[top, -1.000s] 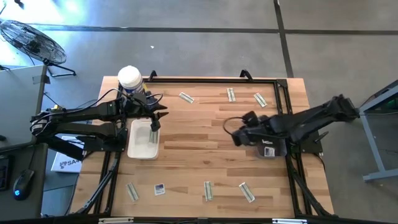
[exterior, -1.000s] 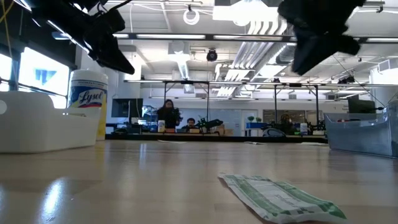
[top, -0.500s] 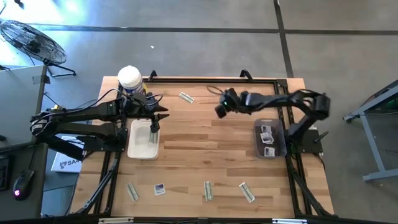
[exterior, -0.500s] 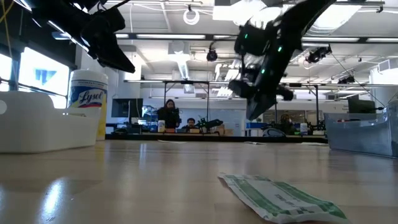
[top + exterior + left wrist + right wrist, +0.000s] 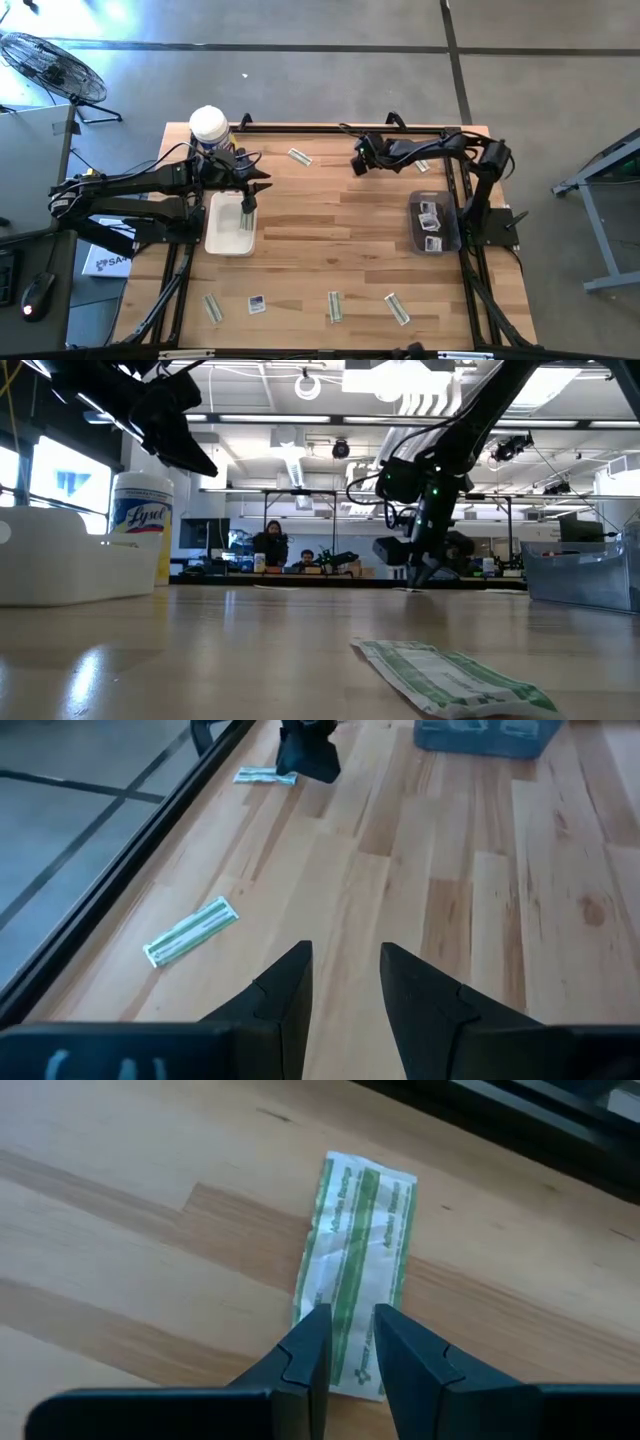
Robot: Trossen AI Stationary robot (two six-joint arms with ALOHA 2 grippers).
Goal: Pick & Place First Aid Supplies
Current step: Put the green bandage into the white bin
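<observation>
right wrist view is showing the right gripper [image 5: 348, 1342] hanging with fingers slightly parted, gripping nothing, over a green-striped strip [image 5: 357, 1255] lying flat near the far edge of the table [image 5: 330, 225]. the packet is looking thin, light and floppy; pinching across its narrow width seems best. its near end is hiding behind the fingers. the left gripper [image 5: 248, 193], parted and empty, is waiting over the white tray [image 5: 229, 236].

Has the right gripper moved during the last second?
Yes. In the high view the right gripper went from above the grey tray at the table's right side toward the far edge, and now hangs over a green-striped wrapped strip.
</observation>
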